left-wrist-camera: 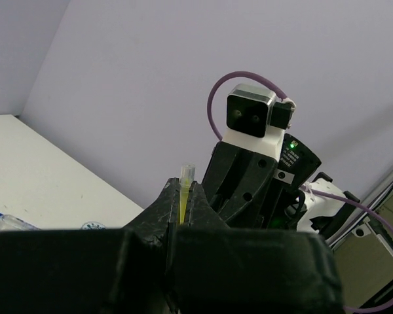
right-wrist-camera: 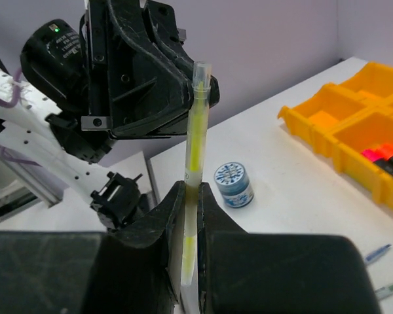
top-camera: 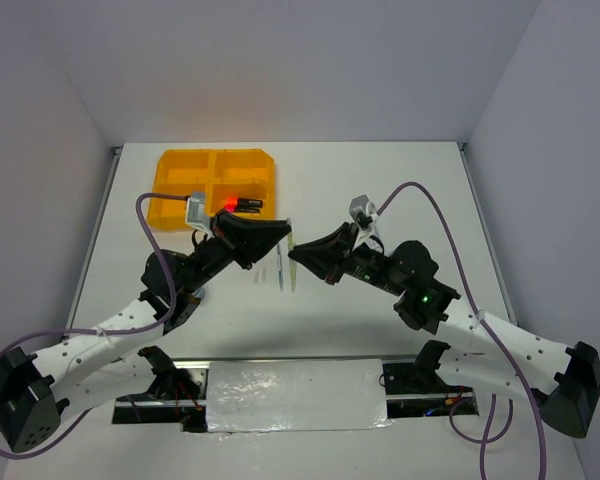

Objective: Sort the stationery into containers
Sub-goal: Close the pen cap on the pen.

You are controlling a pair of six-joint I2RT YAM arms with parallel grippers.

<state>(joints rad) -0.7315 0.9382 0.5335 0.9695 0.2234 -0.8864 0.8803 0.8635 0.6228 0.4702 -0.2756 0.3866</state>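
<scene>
Tray (top-camera: 180, 165): I locate it far left on the counter (top-camera: 400, 190).
Markers (top-camera: 242, 203): in its near-right compartment.
Pens (top-camera: 279, 270): on the counter, before the tray's near-right corner.

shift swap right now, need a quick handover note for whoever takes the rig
Left hand: shut on one end of the clear yellow pen, above the table.
Right hand: shut on the same pen, lower down.
Tray: markers lie in its near right compartment.
Done: those markers.
Left: the yellow pen, the thin pens and the round roll on the table.
</scene>
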